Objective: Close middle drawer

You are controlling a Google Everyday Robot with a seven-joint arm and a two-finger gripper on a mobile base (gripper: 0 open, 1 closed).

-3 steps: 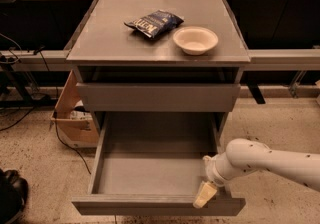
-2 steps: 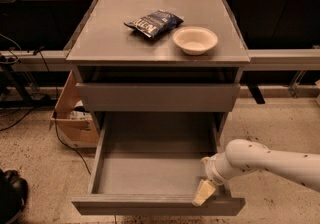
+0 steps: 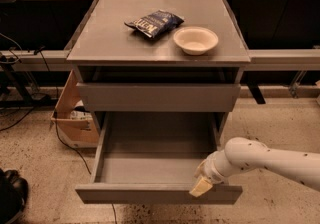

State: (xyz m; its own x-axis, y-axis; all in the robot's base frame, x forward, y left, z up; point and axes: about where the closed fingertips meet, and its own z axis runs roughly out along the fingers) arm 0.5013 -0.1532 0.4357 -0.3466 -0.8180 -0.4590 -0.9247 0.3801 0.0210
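The middle drawer [image 3: 140,194] is a wide, shallow grey box, pulled well out of the grey cabinet [image 3: 110,43]. Its inside is empty and its long side walls show. My gripper [image 3: 201,186], with cream-coloured tips on a white arm coming in from the right, is at the right part of the drawer's flat front panel, at its top edge. The closed drawer front [image 3: 157,98] above it sits below a dark open gap under the cabinet top.
A dark blue chip bag [image 3: 154,23] and a white bowl [image 3: 195,40] lie on the cabinet top. A cardboard box [image 3: 75,120] and cables sit on the floor to the left. A dark object [image 3: 10,193] is at the bottom left. Benches stand behind.
The middle drawer's front panel has moved a little back toward the cabinet, and my gripper has moved back with it.
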